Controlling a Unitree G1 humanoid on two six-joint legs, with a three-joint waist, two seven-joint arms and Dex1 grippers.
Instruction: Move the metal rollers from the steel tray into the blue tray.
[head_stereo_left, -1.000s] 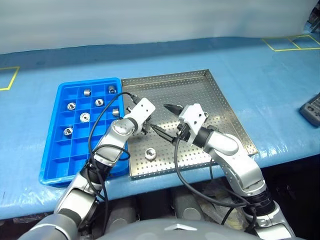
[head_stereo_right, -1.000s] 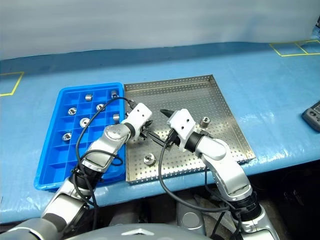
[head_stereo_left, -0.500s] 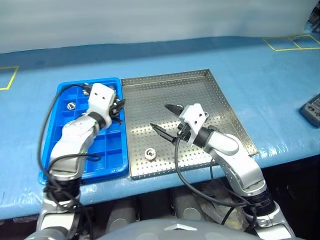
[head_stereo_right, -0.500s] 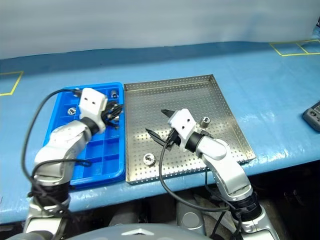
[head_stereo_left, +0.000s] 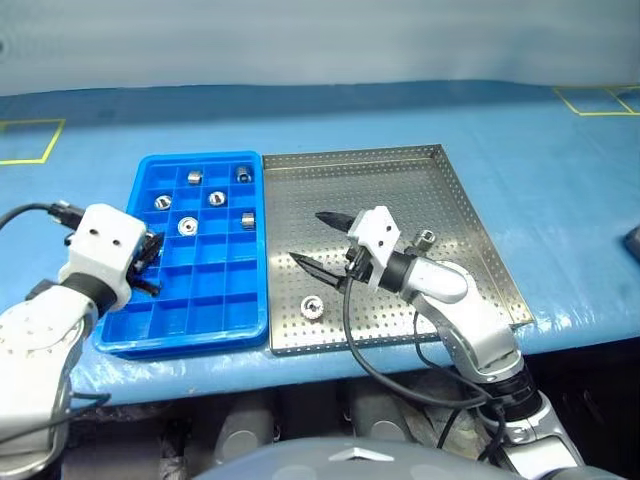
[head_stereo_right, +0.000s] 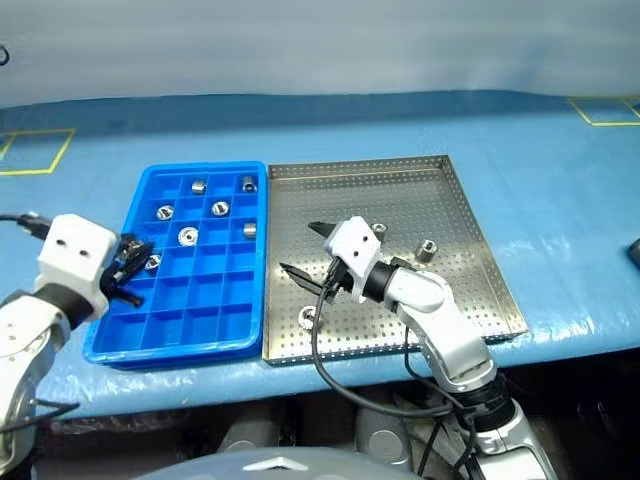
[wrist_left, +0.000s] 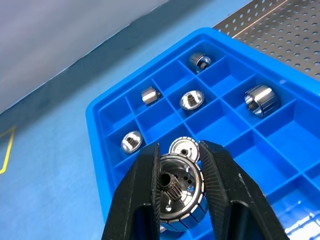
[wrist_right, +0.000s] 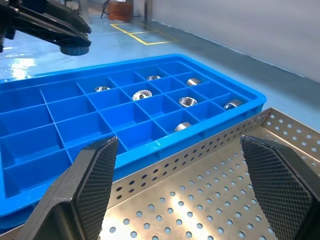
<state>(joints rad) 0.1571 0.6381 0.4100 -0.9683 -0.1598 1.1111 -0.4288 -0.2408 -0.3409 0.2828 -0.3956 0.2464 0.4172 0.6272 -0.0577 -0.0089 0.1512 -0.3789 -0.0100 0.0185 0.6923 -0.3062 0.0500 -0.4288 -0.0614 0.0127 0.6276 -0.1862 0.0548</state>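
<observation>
The steel tray (head_stereo_left: 400, 185) lies right of the blue tray (head_stereo_left: 190, 345). Three metal rollers (head_stereo_left: 312, 307) (head_stereo_left: 426, 238) rest on the steel tray's perforated floor. Several more sit in the blue tray's far compartments (head_stereo_left: 186, 226). My left gripper (head_stereo_left: 148, 265) hovers over the blue tray's left edge, shut on a grooved metal roller (wrist_left: 177, 200). In the right wrist view that gripper and roller (wrist_right: 75, 49) hang above the blue tray. My right gripper (head_stereo_left: 310, 240) stands open above the steel tray's left half, with nothing between its fingers (wrist_right: 95, 170).
A dark device (head_stereo_left: 633, 240) lies at the table's right edge. Yellow tape squares (head_stereo_left: 30, 140) (head_stereo_left: 600, 100) mark the blue table cover at the far left and far right. The table's front edge runs just below both trays.
My left gripper has carried its roller leftward from the steel tray, across the blue tray to its left edge. The view has shifted. The right gripper has kept still.
</observation>
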